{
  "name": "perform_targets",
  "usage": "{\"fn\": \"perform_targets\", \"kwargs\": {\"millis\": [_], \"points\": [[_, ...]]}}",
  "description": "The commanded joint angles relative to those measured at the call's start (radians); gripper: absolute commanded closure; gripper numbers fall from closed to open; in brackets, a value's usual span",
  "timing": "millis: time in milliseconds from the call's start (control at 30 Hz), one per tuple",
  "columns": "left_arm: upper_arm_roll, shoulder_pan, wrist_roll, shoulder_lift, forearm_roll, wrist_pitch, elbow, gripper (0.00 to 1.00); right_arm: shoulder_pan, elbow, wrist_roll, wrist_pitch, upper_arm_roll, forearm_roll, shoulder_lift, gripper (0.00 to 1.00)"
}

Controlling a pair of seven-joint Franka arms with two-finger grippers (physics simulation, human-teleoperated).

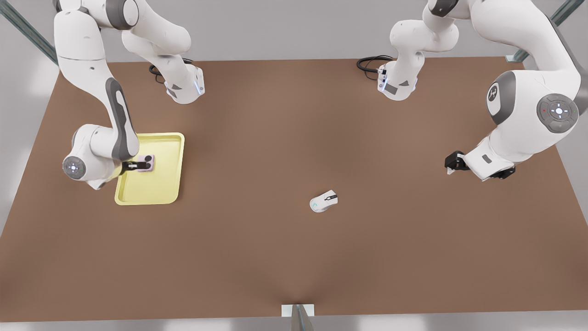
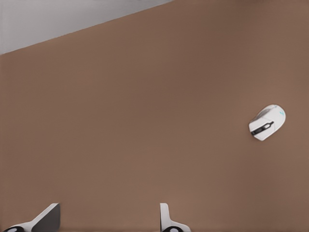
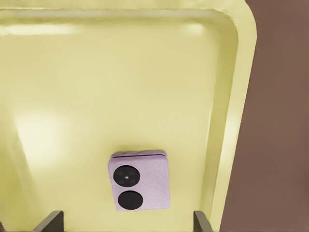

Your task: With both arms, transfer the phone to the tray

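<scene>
The lilac phone (image 1: 147,162) (image 3: 140,181) lies flat in the pale yellow tray (image 1: 156,188) (image 3: 96,87), its two black circles facing up, roughly in the tray's middle. My right gripper (image 1: 133,164) (image 3: 125,223) hovers over it at the front view's left. It is open, with both fingertips wider apart than the phone and not touching it. My left gripper (image 1: 452,164) (image 2: 106,222) waits open above bare table at the front view's right, holding nothing.
A white computer mouse (image 1: 324,201) (image 2: 267,122) with a black wheel sits near the middle of the brown table (image 1: 294,257). Both arm bases and black cables (image 1: 370,63) stand along the far edge. A metal post (image 1: 297,317) is at the near edge.
</scene>
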Motion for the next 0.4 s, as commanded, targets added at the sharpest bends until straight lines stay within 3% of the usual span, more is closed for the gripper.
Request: {"fn": "perform_targets", "kwargs": {"millis": [0,100,200,233,267,367], "points": [[0.000,0.001,-0.012,-0.004,0.004,0.004,-0.001,0.00,0.051,0.078,-0.256,-0.164,0.010,-0.007,-0.078,0.00],[0.000,-0.001,-0.012,-0.011,0.004,0.004,-0.006,0.00,0.057,0.401,-0.110,-0.459,0.087,0.007,-0.117,0.00],[0.000,0.001,-0.012,-0.011,0.004,0.004,-0.006,0.00,0.055,0.678,0.074,-0.574,0.148,0.010,-0.122,0.00],[0.000,0.001,-0.014,-0.011,0.004,0.004,-0.006,0.00,0.004,0.687,0.110,-0.569,0.153,0.010,-0.126,0.00],[0.000,0.001,-0.012,-0.011,0.004,0.004,-0.008,0.00,-0.098,0.691,0.108,-0.569,0.254,-0.001,-0.122,0.00],[0.000,0.001,-0.014,-0.011,0.006,0.004,-0.006,0.00,-0.096,0.689,0.108,-0.568,0.254,-0.002,-0.115,0.00]]}}
